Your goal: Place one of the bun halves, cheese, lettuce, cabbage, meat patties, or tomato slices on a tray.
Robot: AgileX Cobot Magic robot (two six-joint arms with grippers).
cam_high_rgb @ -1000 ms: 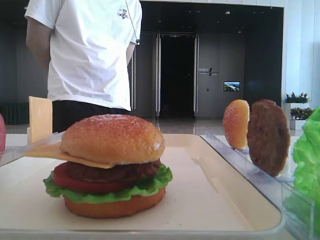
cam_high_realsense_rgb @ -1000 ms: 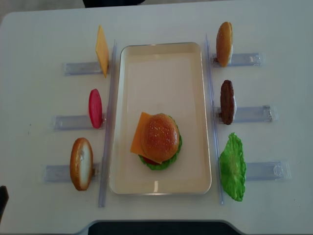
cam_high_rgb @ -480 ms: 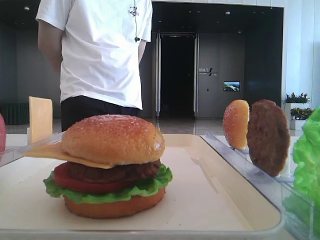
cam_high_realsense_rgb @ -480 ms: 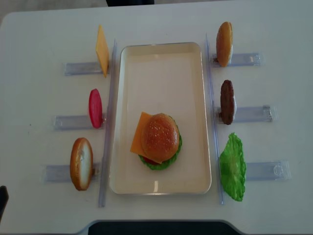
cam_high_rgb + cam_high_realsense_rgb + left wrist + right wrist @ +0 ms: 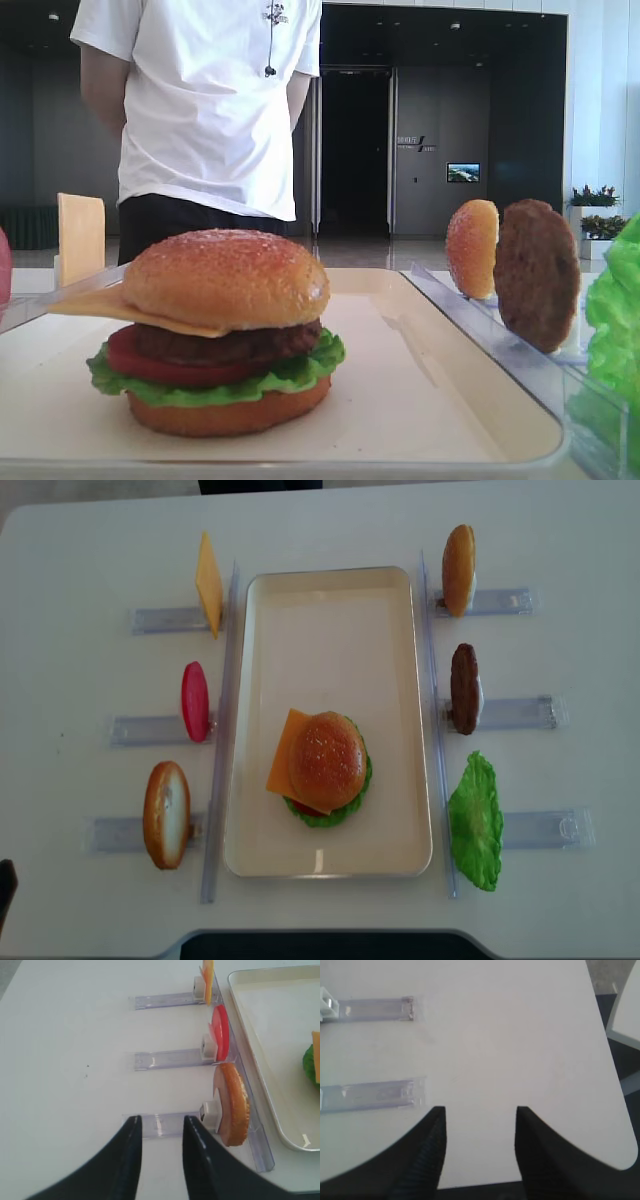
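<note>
On the cream tray (image 5: 330,630) stands a stacked burger: a domed seeded bun half (image 5: 326,760) over cheese (image 5: 278,768), tomato, patty and lettuce (image 5: 330,818). Standing in clear racks left of the tray are a cheese slice (image 5: 208,583), a tomato slice (image 5: 195,701) and a bun half (image 5: 166,813). To the right are another bun half (image 5: 458,569), a meat patty (image 5: 464,688) and a lettuce leaf (image 5: 476,820). My left gripper (image 5: 161,1119) is open and empty over the table, left of the near bun half (image 5: 232,1104). My right gripper (image 5: 480,1110) is open over bare table.
Empty clear rack ends (image 5: 372,1095) lie ahead-left of the right gripper, and the table's right edge (image 5: 610,1085) is close by. A person in a white shirt (image 5: 205,110) stands behind the table's far side.
The person behind the table has shifted to the right. The food, the tray and the racks have not moved.
</note>
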